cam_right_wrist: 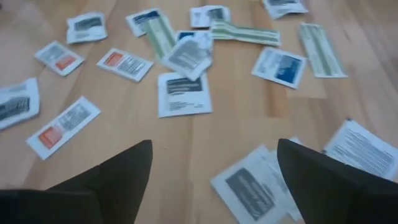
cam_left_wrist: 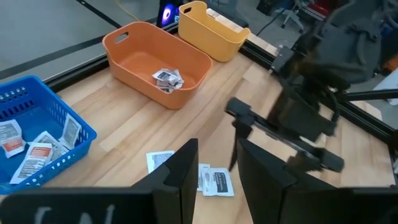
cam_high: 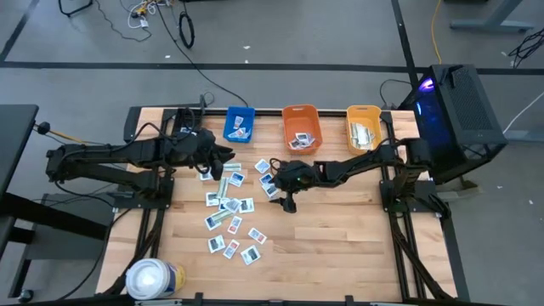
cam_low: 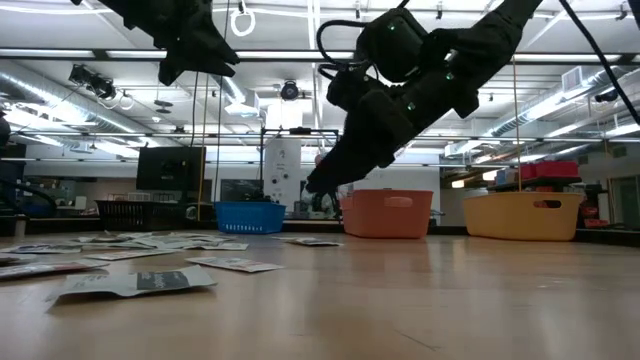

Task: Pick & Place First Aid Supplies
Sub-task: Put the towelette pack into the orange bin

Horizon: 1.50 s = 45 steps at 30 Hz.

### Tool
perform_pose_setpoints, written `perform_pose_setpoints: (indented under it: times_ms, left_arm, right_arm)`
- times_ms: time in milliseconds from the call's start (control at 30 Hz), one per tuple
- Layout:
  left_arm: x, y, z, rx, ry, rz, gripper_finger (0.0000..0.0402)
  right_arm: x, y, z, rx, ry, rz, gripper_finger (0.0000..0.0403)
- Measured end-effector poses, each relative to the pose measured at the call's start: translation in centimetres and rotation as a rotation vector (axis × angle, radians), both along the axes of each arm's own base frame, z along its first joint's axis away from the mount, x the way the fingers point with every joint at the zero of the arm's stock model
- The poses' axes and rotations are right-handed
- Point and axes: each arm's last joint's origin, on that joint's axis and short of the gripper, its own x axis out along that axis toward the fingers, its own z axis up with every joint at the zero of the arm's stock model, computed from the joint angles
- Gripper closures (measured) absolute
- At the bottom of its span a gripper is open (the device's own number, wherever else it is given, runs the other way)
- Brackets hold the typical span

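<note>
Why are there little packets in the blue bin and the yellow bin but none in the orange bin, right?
Not quite. The orange plastic bin does hold a few small white packets, as the left wrist view shows. The blue plastic bin and yellow plastic bin hold some too.

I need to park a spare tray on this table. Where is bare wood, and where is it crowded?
Bare wood: the table's near right part, right of the packets and below the right gripper. Crowded: the packet scatter left of centre, the white-lidded tub at the near left corner, and the far edge with the blue, orange and yellow bins.
</note>
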Motion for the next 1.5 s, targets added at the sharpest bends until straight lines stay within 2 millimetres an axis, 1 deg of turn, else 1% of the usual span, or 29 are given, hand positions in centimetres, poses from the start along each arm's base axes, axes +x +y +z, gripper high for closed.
perform_pose_setpoints:
  times_ms: [133, 267, 600, 767, 900, 1033, 1167, 1300, 1500]
  left_arm:
    - [0.0, 0.0, 0.0, 0.004, 0.000, 0.009, 0.0287]
    - [0.0, 0.0, 0.0, 0.004, 0.000, 0.009, 0.0287]
    - [0.0, 0.1, 0.0, 0.017, 0.001, 0.037, 0.0287]
    - [0.0, 0.1, 0.0, 0.018, 0.002, 0.039, 0.0287]
    - [-0.1, 0.1, 0.0, 0.022, 0.002, 0.046, 0.0287]
    - [-0.1, 0.1, 0.0, 0.022, 0.002, 0.047, 0.0287]
    - [-0.1, 0.2, 0.0, 0.035, 0.003, 0.073, 0.0287]
    - [-0.1, 0.3, 0.0, 0.042, 0.004, 0.087, 0.0287]
    - [-0.1, 0.3, 0.0, 0.040, 0.006, 0.083, 0.0287]
  right_arm:
    - [0.1, 0.7, -0.9, -0.028, 0.018, 0.025, 0.0056]
    - [0.1, 1.1, -1.1, -0.009, 0.042, -0.028, 0.0056]
    - [0.1, 0.9, -1.0, 0.015, 0.034, -0.336, 0.0057]
    - [1.1, 1.7, 0.4, 0.092, 0.053, -0.391, 0.0057]
    - [1.8, 2.3, 1.9, 0.048, 0.074, -0.466, 0.0057]
    - [2.1, 2.4, 2.9, 0.073, 0.102, -0.587, 0.0057]
    - [2.4, 2.3, 3.8, 0.114, 0.108, -0.628, 0.0057]
    - [3.0, 2.4, 3.7, 0.136, 0.154, -0.651, 0.0057]
    - [4.6, 2.7, 2.9, 0.160, 0.272, -0.686, 0.0056]
